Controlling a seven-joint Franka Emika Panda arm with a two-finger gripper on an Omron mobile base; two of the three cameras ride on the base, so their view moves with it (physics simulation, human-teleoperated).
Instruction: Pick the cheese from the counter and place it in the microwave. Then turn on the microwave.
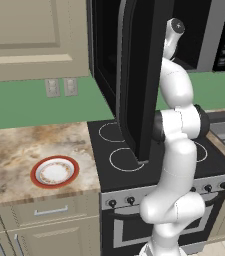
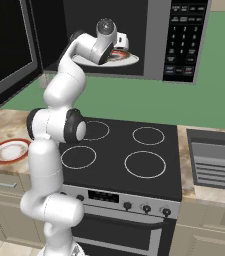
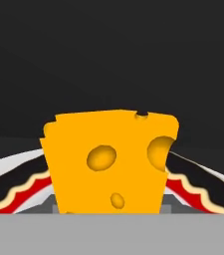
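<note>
Microwave [image 1: 134, 75] door hangs wide open above the black stovetop [image 1: 154, 160], the white arm reaching up behind it; a red-rimmed plate [image 1: 54, 171] sits on the marbled counter [image 1: 14, 155]. From the right, the gripper [image 2: 123, 44] is inside the oven cavity over a white turntable plate [image 2: 126, 61]. Hand camera: cheese [image 3: 109, 162] clamped between the jaws, above a red-patterned plate on the turntable.

The cheese [image 3: 111, 162] is being shown as smooth, matt orange with shallow holes. The microwave [image 2: 184, 40] is being rendered in glossy black with silver metal trim. The surface [image 1: 14, 155] is being seen as polished marbled stone, and the stovetop [image 2: 129, 155] as black glass.
</note>
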